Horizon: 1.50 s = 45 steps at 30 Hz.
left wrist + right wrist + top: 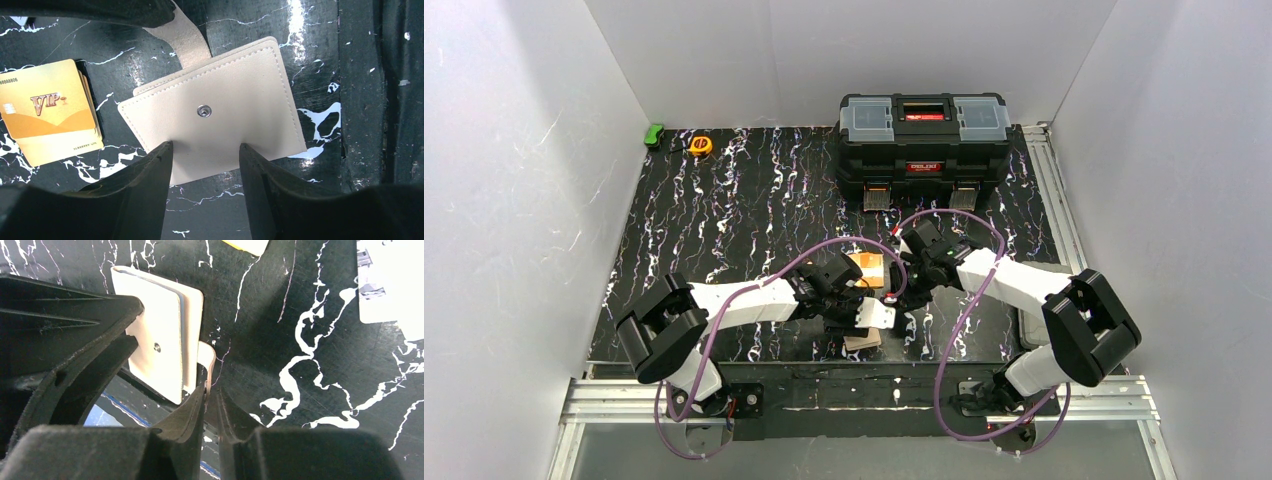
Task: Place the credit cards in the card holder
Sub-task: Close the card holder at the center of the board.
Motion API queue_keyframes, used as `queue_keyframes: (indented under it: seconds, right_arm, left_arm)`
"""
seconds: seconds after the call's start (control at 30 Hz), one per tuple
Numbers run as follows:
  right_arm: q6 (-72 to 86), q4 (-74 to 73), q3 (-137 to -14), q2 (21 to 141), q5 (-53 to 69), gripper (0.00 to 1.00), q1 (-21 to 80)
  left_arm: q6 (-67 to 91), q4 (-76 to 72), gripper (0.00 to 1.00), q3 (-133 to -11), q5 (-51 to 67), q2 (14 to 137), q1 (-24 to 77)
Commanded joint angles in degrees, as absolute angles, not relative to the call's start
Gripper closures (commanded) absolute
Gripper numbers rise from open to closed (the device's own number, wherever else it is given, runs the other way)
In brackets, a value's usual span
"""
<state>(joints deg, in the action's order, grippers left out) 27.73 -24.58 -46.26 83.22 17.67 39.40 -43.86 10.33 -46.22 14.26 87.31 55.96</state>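
The cream card holder (240,90) lies folded near the table's front edge, snap stud facing up. My left gripper (205,145) stands open, both fingertips against the card holder's face. Its snap tab (187,40) runs off under my right gripper (207,385), which is shut on the tab (206,352). In the right wrist view the card holder (155,315) shows its face, with a pale blue layer inside. An orange credit card (50,110) marked VIP lies on the table beside it, with more card edges under it. I cannot pick out the black card. From above, both grippers (856,308) (902,290) meet at the card holder (879,316).
A big black toolbox (924,145) stands at the back of the table. A yellow tape measure (701,145) and a green item (655,134) lie at the back left. A small beige piece (862,342) sits at the front edge. A pale printed rectangle (390,285) lies beyond my right gripper.
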Motion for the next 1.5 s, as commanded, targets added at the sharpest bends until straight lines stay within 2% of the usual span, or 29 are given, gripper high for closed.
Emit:
queue_keyframes:
  seconds: [0.0,0.3,0.63,1.1,1.47]
  right_arm:
    - [28.2,-24.91,-48.69,81.78,16.99,0.81,39.55]
    - [28.55,-24.55,-48.43,81.99,17.67,0.98,39.46]
    - [27.97,-19.61,-48.23,81.65,23.04,0.99,39.42]
    - [25.05,-21.01,-52.93,89.93,29.78,0.99,40.44]
    - [24.21,-22.3,-55.35,95.31,29.33,0.99,42.28]
  left_arm:
    - [-44.95,10.97,0.51,-43.95,9.89,88.77,55.72]
    - [-44.72,10.99,0.51,-44.19,9.85,88.91,55.74]
    - [-42.42,11.34,0.51,-46.24,8.38,88.13,55.77]
    - [-39.37,12.39,0.52,-46.14,10.69,86.82,55.81]
    - [-39.33,11.74,0.52,-45.45,10.56,86.26,55.82]
